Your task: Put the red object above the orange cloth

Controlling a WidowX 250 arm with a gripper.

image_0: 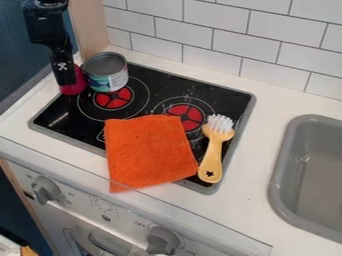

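At the upper left, the black gripper (64, 74) hangs down over the stove's back left corner. Directly behind its lower end is the pinkish-red object (73, 86), partly covered by it, so whether it is held cannot be told. The orange cloth (148, 152) lies flat over the front middle of the black stove top, with its lower left corner hanging past the stove's front rim.
An opened tin can (107, 74) stands right beside the red object, at the back left burner. A yellow brush (212, 152) with white bristles lies along the cloth's right side. The grey sink (279, 175) is at the right, and a tiled wall (227, 37) rises behind.
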